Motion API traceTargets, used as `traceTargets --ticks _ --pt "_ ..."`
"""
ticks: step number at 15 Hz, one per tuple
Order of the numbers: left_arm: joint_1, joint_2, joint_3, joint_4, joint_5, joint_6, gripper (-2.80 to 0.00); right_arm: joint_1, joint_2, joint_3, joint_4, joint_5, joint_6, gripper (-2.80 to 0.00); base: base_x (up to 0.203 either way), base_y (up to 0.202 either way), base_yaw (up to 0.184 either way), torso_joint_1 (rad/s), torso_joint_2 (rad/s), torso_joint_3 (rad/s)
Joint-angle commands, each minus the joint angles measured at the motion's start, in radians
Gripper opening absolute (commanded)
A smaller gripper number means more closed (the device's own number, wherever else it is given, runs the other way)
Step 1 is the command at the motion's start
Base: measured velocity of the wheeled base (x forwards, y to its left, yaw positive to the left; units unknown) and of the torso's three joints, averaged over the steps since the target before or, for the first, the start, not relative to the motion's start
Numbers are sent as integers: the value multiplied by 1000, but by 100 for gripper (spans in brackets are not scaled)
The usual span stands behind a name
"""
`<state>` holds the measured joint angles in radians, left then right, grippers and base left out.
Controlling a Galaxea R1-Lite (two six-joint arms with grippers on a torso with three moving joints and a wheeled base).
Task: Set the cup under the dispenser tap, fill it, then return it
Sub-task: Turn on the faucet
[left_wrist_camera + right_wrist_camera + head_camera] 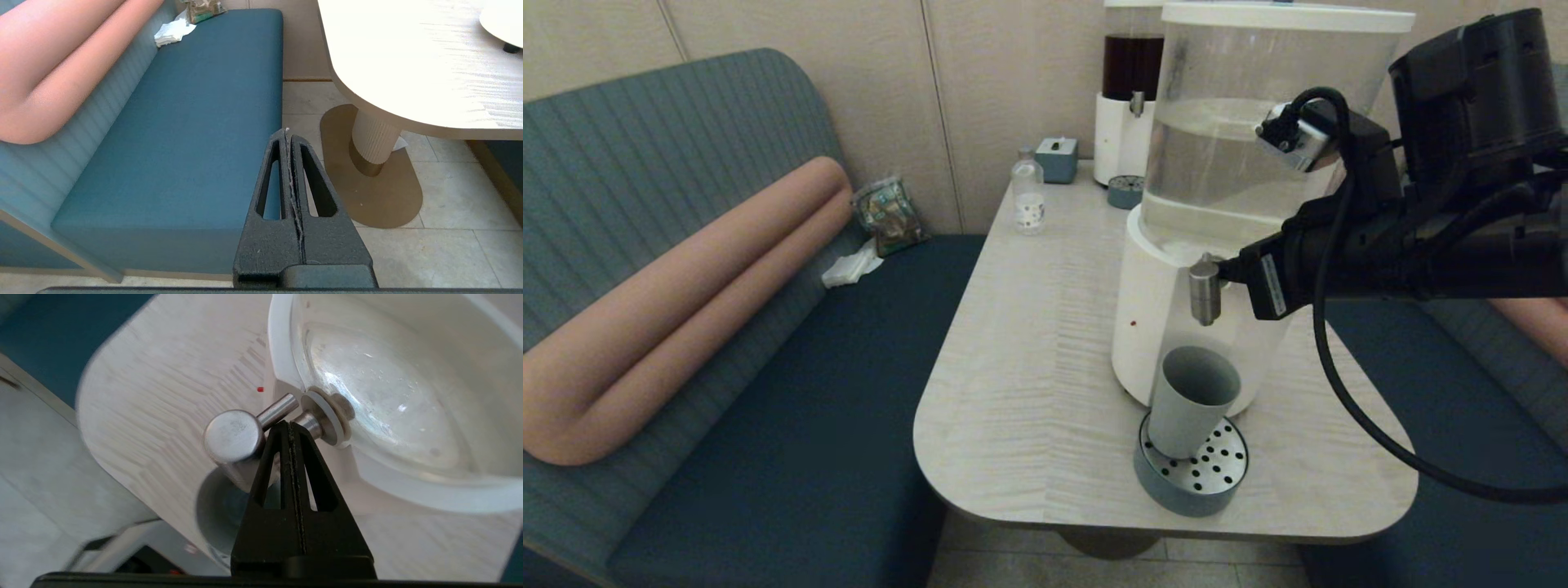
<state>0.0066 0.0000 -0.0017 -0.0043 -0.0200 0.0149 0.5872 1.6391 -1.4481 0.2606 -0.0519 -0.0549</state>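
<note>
The cup [1192,400] is stood upright on the drip tray [1192,474] on the counter [1029,343], directly beneath the dispenser tap [1204,290]. The right gripper [289,424], fingers pressed together, is held against the tap; the left gripper [287,132], likewise closed on nothing, is parked beside the counter.

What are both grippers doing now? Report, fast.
Left gripper: shut, holding nothing, parked over the bench.
Right gripper: shut, empty, at the dispenser tap above the cup.

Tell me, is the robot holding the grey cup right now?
No, the cup stands alone on the drip tray under the dispenser tap, while the shut right end effector is up at the tap.
</note>
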Motion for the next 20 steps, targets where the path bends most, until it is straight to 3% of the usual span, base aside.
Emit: traceTargets --ticks 1,8,13,20 --pt "0 2 0 0 0 0 -280 -3 11 -1 6 -8 -27 -280 0 0 0 0 0 0" --pt "0 2 0 0 0 0 -280 -9 19 -20 7 -71 -258 -280 0 0 0 0 0 0" --pt "0 2 -1 4 -1 2 -280 -4 -1 -18 16 -76 -273 -280 0 0 0 0 0 0" --pt "0 2 -3 12 -1 2 -280 -12 -93 107 11 -69 -258 -280 0 0 0 0 0 0"
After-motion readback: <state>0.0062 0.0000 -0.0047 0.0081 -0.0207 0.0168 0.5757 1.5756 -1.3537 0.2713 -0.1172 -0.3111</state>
